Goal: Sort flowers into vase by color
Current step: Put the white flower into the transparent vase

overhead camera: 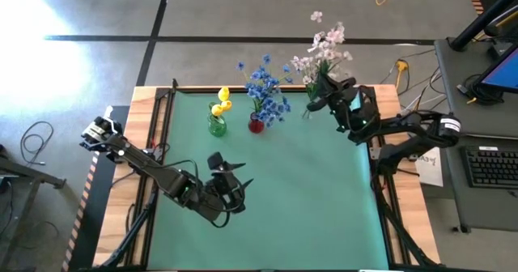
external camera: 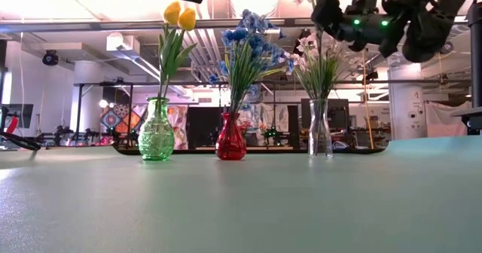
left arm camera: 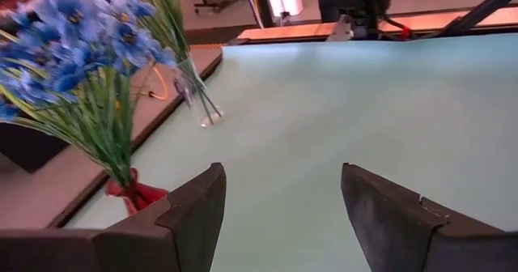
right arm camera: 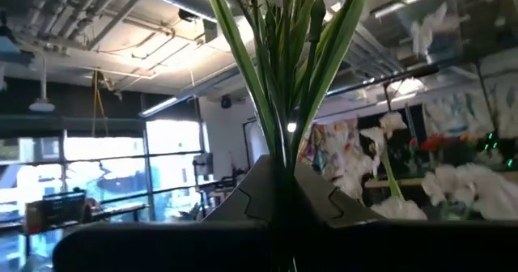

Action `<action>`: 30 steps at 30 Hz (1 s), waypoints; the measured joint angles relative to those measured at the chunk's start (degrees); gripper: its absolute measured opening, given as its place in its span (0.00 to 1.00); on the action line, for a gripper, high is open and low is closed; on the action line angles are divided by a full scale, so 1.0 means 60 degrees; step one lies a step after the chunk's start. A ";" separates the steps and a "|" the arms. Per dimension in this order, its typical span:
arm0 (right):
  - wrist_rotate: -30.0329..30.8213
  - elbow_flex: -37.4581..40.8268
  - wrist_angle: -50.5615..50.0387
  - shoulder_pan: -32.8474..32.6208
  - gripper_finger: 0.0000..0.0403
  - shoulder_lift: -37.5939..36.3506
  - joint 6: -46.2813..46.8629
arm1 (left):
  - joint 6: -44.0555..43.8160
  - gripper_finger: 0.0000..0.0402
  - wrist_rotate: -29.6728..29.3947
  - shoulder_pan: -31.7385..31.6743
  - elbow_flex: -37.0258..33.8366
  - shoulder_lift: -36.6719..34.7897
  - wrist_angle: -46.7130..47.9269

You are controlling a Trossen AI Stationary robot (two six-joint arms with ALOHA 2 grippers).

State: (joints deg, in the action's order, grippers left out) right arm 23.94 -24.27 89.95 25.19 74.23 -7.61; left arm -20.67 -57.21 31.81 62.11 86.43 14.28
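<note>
Three vases stand along the table's far edge. The green vase (external camera: 157, 131) holds yellow tulip buds (external camera: 179, 15). The red vase (external camera: 230, 138) holds blue blossoms (external camera: 248, 41). The clear vase (external camera: 319, 129) holds the pink-white spray (overhead camera: 325, 49), whose stems stand inside it. My right gripper (overhead camera: 322, 90) is just above the clear vase and is shut on that spray. My left gripper (overhead camera: 231, 175) is open over the middle of the green mat, nearer than the vases, and holds nothing. My right gripper (right arm camera: 283, 183) pinches the pink-white spray's green stems (right arm camera: 283, 134) between its two fingers, below the blossoms and above the vase mouth. It comes in from the table's right side, with the fingers across the stems. The spray stands upright, its lower stems inside the clear vase (external camera: 319, 110).
The green mat (overhead camera: 307, 199) covers the table, bounded by a wooden frame (overhead camera: 392, 142). A desk with a keyboard (overhead camera: 490, 167) stands to the right of the table. Cables lie on the floor beyond the far edge.
</note>
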 joint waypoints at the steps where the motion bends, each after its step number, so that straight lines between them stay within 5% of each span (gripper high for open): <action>1: -0.0004 -0.0113 0.0003 0.0000 0.03 0.0086 -0.0191 | 0.0040 0.57 -0.0085 -0.0001 0.0000 0.0000 0.0000; 11: 0.0003 -0.1298 0.0031 0.0023 0.03 0.1016 -0.2163 | 0.0074 0.57 -0.0142 -0.0011 0.0000 0.0000 -0.0015; 30: 0.0543 -0.1331 -0.0005 0.0124 0.03 0.1718 -0.2483 | 0.0114 0.57 -0.0155 -0.0011 0.0000 0.0000 0.0304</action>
State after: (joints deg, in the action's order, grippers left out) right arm 27.20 -32.25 89.92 25.93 84.53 -22.51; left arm -19.99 -58.14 31.75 62.11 86.43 16.11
